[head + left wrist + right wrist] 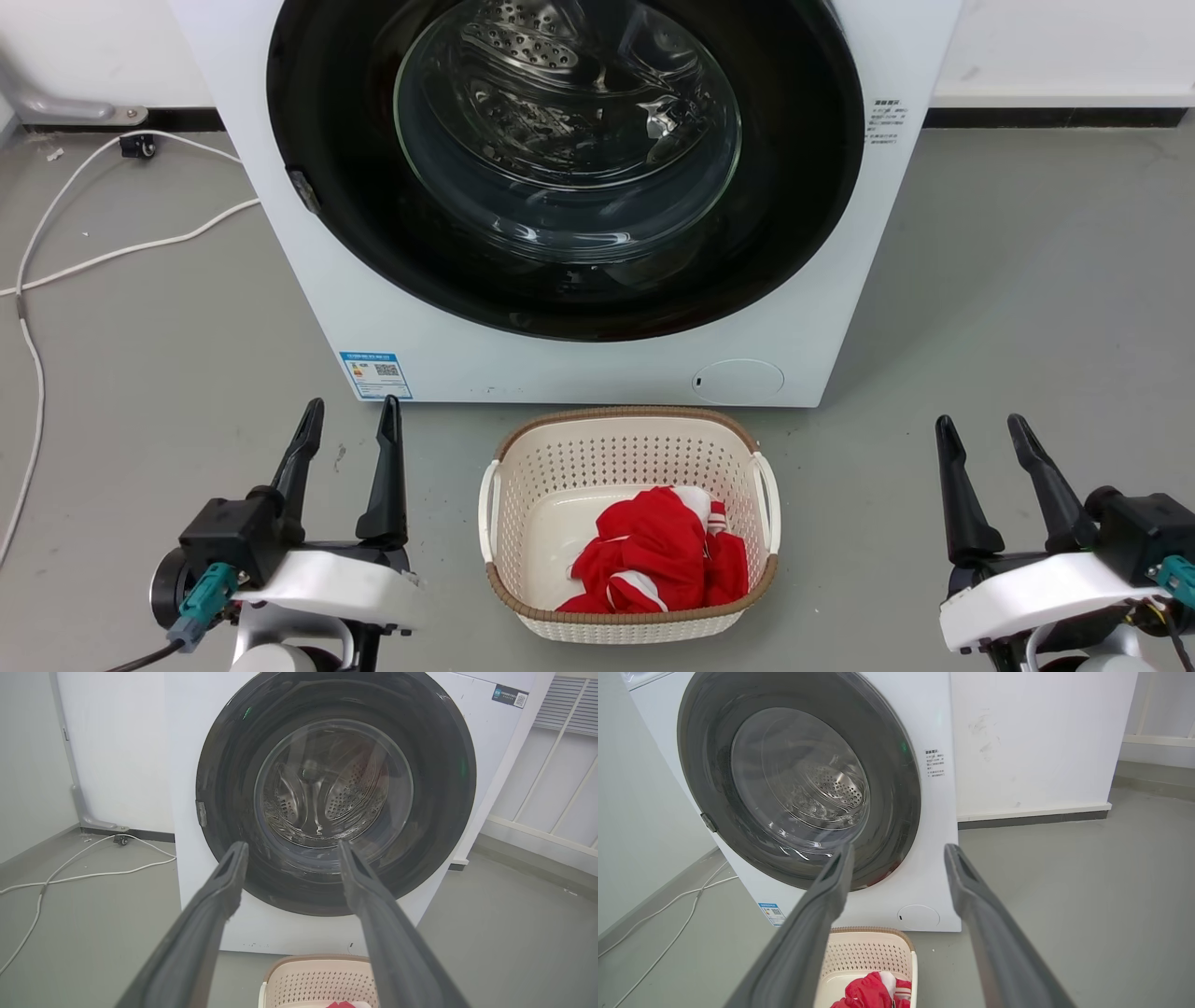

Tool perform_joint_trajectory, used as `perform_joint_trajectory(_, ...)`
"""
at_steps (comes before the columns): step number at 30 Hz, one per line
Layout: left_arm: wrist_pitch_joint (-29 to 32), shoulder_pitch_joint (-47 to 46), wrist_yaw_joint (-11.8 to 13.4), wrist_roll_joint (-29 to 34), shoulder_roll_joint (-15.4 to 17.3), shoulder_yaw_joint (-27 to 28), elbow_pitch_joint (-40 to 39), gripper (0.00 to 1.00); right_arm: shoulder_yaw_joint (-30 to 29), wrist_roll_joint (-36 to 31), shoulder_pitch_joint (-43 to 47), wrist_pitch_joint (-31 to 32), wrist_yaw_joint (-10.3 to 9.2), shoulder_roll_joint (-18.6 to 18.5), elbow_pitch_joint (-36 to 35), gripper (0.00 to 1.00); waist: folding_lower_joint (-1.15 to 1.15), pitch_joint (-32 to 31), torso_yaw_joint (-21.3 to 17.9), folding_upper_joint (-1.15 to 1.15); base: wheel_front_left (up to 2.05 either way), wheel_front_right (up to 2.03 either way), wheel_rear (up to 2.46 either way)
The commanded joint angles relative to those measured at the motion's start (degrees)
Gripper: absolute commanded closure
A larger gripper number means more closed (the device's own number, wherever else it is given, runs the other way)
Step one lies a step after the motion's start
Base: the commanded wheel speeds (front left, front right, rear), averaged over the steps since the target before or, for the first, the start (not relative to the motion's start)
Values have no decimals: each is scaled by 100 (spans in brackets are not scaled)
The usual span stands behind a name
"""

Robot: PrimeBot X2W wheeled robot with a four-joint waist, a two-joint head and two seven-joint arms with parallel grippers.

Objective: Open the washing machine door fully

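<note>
The white washing machine [579,364] stands straight ahead on the grey floor. Its round glossy black door [355,215] with a clear domed glass centre lies flat against the front, closed, with a small latch tab [301,189] on its left rim. The same door [224,765] faces the left wrist camera, and the right wrist camera sees the door [896,774] at an angle. My left gripper [350,408] is open at the lower left, well short of the machine. At the lower right my right gripper [982,426] is open too. Neither holds anything.
A cream laundry basket [523,448] with red and white cloth [658,551] sits on the floor between my grippers, just before the machine. White cables [112,252] trail over the floor at the left. A white wall [1041,742] runs behind on the right.
</note>
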Motion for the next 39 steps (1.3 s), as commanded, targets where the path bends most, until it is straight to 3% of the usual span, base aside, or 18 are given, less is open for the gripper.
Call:
perform_joint_trajectory(1,-47,-36,34,149,50,-19,-56,0,1,-127,11,-43,-2,18,-77,0,0,9,1,0,0,0,0)
perform_joint_trajectory(23,-299,-9,143,1097,83,-127,-181,0,1,-945,31,-209,-2,29,-73,0,0,57,11,0,0,0,0)
perform_joint_trajectory(39,-417,49,62,1465,-1,-48,-184,0,3,-1292,30,-308,-2,34,-54,0,0,101,16,0,0,0,0)
